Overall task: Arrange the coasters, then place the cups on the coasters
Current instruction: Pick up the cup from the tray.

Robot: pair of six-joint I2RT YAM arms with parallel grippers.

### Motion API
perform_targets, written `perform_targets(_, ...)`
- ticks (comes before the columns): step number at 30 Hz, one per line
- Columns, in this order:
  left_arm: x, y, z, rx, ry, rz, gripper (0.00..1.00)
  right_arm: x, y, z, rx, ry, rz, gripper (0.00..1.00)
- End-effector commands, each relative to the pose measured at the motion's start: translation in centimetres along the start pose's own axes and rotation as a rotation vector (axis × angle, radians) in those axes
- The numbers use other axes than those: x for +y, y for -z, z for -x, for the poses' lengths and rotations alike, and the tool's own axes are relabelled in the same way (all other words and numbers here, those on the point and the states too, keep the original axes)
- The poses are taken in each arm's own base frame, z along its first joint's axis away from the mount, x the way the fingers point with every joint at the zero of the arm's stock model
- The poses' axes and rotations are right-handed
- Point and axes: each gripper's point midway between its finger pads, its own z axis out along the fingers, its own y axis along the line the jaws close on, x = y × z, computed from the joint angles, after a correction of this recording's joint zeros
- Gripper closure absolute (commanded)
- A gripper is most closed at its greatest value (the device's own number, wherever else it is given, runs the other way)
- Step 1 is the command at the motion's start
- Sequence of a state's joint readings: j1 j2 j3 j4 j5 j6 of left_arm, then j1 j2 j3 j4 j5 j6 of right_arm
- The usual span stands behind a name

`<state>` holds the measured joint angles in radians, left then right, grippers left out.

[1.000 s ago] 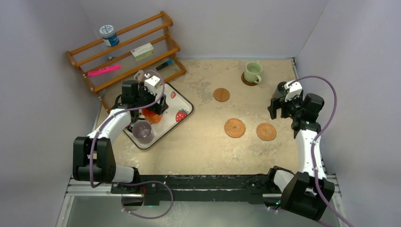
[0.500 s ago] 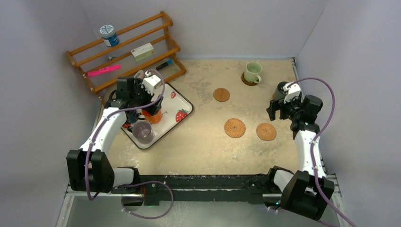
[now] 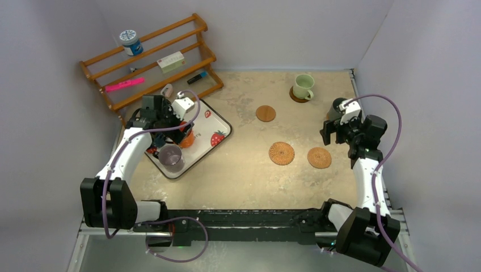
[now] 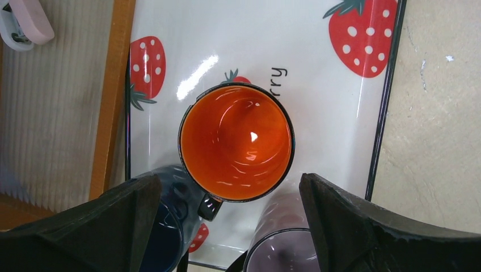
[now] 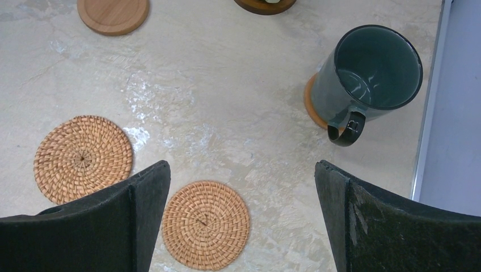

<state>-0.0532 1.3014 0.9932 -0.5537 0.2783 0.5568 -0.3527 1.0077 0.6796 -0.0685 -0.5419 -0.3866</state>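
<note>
Both sets of jaws gape wide, holding nothing. The orange mug [image 4: 235, 141] sits on the strawberry tray [image 4: 317, 34], centred between the left gripper [image 4: 230, 187] fingers (dark blue mug [image 4: 170, 238] just beside it). Ahead-right of the right gripper [image 5: 243, 170], the dark grey-green mug [image 5: 363, 85] stands on a brown coaster [image 5: 311, 105]. Two wicker coasters [image 5: 83, 159] [image 5: 206, 224] lie by its left finger.

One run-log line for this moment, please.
left gripper: open, over orange cup on tray | right gripper: open, empty | placed: pale green cup, dark grey-green cup | bare: two woven coasters, wooden coaster
</note>
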Motion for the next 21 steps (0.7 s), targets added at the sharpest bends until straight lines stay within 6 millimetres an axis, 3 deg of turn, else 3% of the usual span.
perform_targets(1,1.0,0.5,0.0,0.019,-0.057,0.025,0.00,-0.4,0.2,1.0,-0.043,0.038,-0.020,0.01)
perform_targets(13,0.1,-1.6,-2.3,0.097,-0.076,-0.044,0.00,-0.5,0.3,1.2,-0.057,0.042,-0.034,0.01)
perform_targets(21,-0.8,-2.7,-2.8,0.101,-0.071,-0.101,0.00,-0.5,0.1,1.1,-0.053,0.032,-0.029,0.01)
